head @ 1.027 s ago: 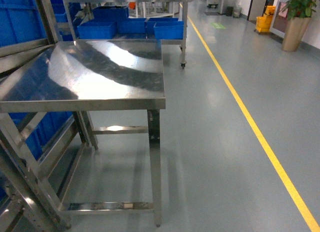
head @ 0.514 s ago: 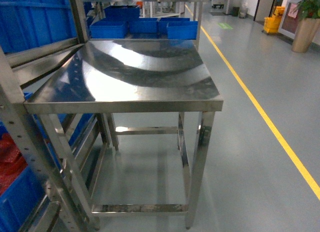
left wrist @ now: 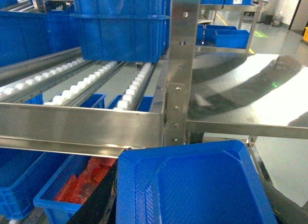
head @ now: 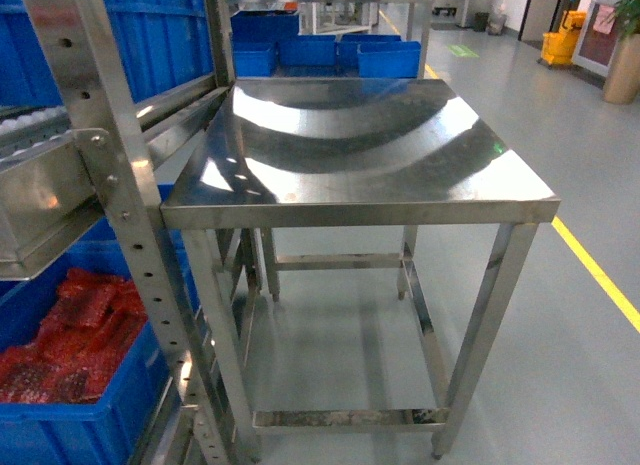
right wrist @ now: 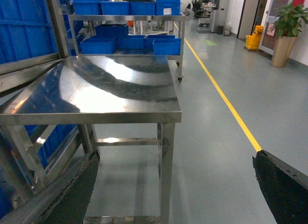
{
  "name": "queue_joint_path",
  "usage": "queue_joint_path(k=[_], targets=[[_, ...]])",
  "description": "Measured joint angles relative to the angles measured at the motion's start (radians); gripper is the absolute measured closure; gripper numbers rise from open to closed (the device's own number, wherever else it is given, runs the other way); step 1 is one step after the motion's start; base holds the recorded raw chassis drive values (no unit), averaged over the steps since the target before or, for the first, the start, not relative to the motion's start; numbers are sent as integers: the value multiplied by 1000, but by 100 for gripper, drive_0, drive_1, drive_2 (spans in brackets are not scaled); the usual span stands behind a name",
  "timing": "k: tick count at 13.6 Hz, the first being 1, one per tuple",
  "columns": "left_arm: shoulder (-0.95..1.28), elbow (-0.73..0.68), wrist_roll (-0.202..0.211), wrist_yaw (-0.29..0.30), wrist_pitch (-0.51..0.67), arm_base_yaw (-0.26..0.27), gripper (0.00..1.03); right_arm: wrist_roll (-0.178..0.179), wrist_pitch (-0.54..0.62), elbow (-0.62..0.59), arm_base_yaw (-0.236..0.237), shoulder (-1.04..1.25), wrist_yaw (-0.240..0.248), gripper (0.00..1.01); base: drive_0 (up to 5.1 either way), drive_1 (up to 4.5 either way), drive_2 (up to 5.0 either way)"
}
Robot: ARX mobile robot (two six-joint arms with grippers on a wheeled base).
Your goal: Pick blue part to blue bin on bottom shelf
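Stainless steel fills the head view: a small worktop (head: pixel 370 145) stands in the middle on four legs, its shiny top bare. Just left of it rises a perforated upright (head: pixel 120 185) of the rack, and low at the near left a blue bin (head: pixel 70 425) holds red parts (head: pixel 80 335) in clear wrapping.

From the left wrist view, a shelf of the rack shows its flat steel front rail and rows of white rollers (left wrist: pixel 130 91) running away from the camera, with a large blue crate (left wrist: pixel 120 26) sitting farther back on them. Close under the camera lies a blue tray-like part (left wrist: pixel 192 185), filling the near edge of that view; whether it is the blue part of the task, I cannot tell. Dark edges flank it, and the left gripper is partly closed, most likely holding it.

Right wrist view: dark shapes at the bottom corners only, so the right gripper is open. A yellow line (right wrist: pixel 221 96) runs along the grey floor to the right.
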Motion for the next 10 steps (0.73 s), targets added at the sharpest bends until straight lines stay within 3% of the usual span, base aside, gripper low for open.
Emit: queue_joint_path(k=[10], targets=[[1,0,0,0,-2,0,59,0,1,0,0,0,0,3,-470,135,352]])
